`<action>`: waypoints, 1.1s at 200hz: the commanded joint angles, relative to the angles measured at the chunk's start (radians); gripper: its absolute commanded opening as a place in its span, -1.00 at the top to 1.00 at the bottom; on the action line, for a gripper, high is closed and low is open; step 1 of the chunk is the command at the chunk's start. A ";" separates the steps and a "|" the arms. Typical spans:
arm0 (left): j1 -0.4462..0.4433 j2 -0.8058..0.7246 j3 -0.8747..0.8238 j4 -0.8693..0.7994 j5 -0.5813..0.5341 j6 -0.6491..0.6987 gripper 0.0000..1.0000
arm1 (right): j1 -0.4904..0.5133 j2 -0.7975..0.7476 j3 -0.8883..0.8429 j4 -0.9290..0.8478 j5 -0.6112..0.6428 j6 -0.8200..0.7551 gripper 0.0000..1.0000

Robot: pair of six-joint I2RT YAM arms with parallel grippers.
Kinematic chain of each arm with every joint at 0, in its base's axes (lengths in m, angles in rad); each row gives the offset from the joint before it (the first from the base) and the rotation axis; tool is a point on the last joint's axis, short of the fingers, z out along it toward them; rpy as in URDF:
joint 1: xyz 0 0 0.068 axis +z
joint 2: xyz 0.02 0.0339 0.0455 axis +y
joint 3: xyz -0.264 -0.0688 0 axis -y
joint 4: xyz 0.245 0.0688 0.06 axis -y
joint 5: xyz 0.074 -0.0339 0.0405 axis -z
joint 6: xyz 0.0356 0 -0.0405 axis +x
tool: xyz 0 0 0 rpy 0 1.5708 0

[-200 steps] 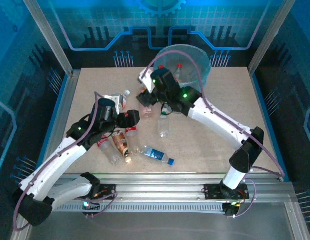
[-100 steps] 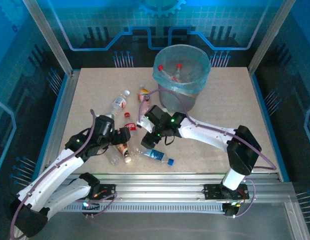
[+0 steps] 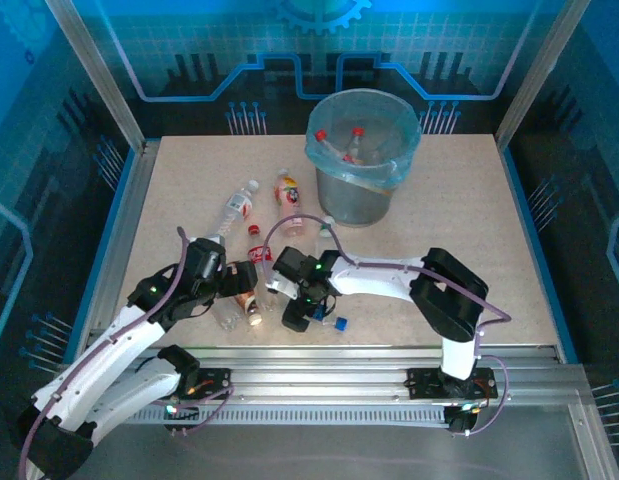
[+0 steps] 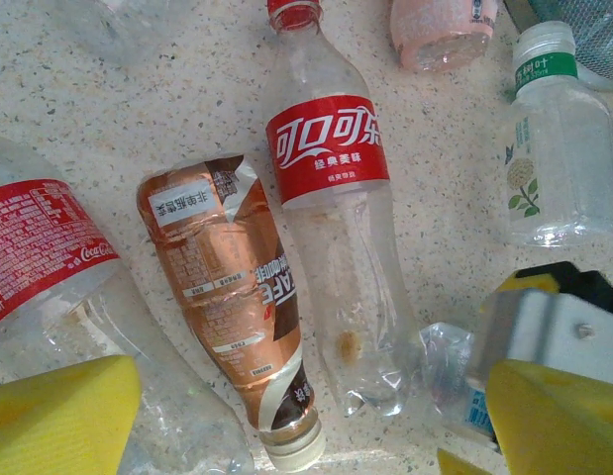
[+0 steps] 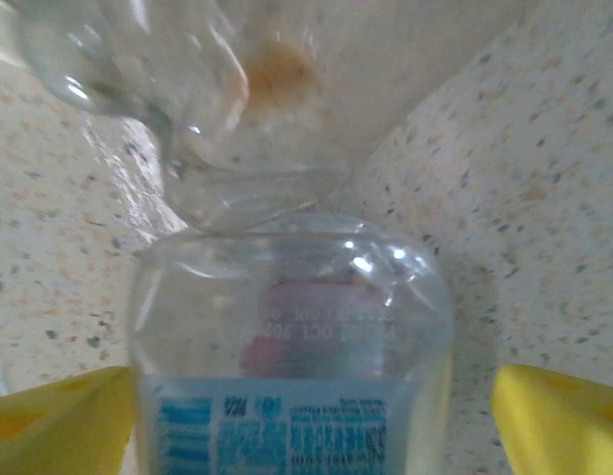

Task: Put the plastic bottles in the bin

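**Left of the scene.** The left gripper [image 4: 316, 396] hangs over a cluster of plastic bottles near the front of the counter [image 3: 459, 240]. Its jaws are spread wide and grip nothing. In its wrist view the yellow pads [image 4: 58, 421] occupy the lower corners and are cut off by the frame. A red-labelled bottle [image 4: 39, 252] is cropped by the left edge, with only its label and part of its body visible. Beside it lies a crushed brown coffee bottle [image 4: 232, 307], white cap nearest the camera. Next comes a clear cola bottle [image 4: 331, 198], whose red cap is clipped by the top edge. The coffee bottle's capped end and the cola bottle's base lie between the pads. Neither pad touches them.

**Centre.** Farther back on the counter, a white-capped bottle [image 3: 239, 205] and a pink-labelled bottle [image 3: 287, 190] lie apart from the cluster. A flower-labelled bottle [image 4: 559, 148] is cropped at the right edge of the left wrist view. The right gripper [image 3: 297, 318] sits low at the front of the counter, just right of the cluster. From above it hides most of the bottle beneath it. Its wrist view shows a blue-labelled bottle [image 5: 286, 346] lying between wide jaws. A strip of counter separates the bottle from the right-hand pad. At the left-hand pad, touching or apart cannot be told. The label print is blurred, and the bottle's lower part is cut off. The base of another clear bottle lies just beyond it.

**Right, rear.** The bin [image 3: 361, 200], lined with a pale blue bag, stands upright at the back of the counter. Two red-capped bottles [image 3: 357, 140] lie inside it, their lower parts hidden by the lining.
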 commanded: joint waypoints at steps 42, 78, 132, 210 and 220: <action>0.012 -0.024 0.013 -0.030 -0.002 -0.002 -0.82 | 0.008 0.009 0.046 -0.069 0.039 -0.003 -0.40; 0.012 -0.020 0.029 -0.026 -0.007 0.012 -0.81 | 0.007 -0.034 0.050 -0.109 0.042 -0.004 -0.27; 0.016 0.021 0.114 0.013 -0.031 0.050 -0.79 | 0.003 -0.171 0.086 -0.221 0.076 -0.010 -0.18; 0.018 0.151 0.275 0.319 0.009 0.135 -0.79 | -0.098 -0.281 0.408 -0.214 0.144 -0.044 -0.10; 0.017 0.185 0.312 0.342 0.019 0.150 -0.79 | -0.116 -0.284 0.460 -0.202 0.145 -0.047 -0.09</action>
